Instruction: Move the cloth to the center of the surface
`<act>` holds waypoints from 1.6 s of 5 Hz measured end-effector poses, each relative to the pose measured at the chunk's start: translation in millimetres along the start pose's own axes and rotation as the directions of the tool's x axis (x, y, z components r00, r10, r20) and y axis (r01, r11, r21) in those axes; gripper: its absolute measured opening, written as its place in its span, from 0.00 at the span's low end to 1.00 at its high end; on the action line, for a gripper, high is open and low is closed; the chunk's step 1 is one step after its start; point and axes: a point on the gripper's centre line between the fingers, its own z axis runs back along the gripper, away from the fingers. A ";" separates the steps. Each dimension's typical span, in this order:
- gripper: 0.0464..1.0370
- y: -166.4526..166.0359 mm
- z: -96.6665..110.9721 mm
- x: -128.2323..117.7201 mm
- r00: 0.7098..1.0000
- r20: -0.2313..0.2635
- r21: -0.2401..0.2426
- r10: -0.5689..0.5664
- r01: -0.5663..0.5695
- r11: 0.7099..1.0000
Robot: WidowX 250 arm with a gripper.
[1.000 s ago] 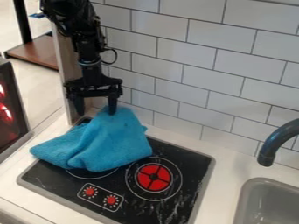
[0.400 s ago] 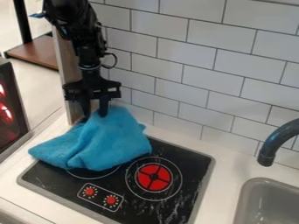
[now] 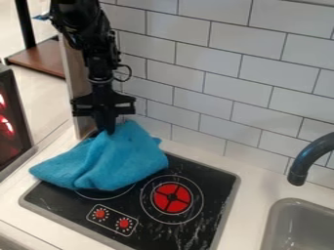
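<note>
And your gripper (image 3: pixel 106 130) has it, fingers drawn together, pinching the peak of the blue cloth (image 3: pixel 120 163), which sits bunched over the far left corner and left edge of your black stovetop (image 3: pixel 212 183)!

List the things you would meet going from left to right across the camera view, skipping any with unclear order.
Dark panel with a red glow, blue cloth, red burner, sink.
</note>
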 end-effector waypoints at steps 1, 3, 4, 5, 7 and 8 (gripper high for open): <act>0.00 -0.4 -0.2 -1.2 1.000 -0.003 -0.004 0.000 0.000 1.000; 0.00 -11.9 30.0 -12.5 0.999 0.013 -0.049 -0.030 0.031 0.998; 0.00 -32.0 47.5 -39.2 0.991 0.014 -0.083 -0.132 0.133 0.988; 0.00 -38.6 64.1 -69.0 0.977 0.027 -0.089 -0.213 0.214 0.973; 0.00 -40.2 80.4 -132.1 0.936 0.026 -0.097 -0.350 0.351 0.931; 0.00 -30.8 81.3 -156.6 0.918 0.015 -0.092 -0.397 0.397 0.913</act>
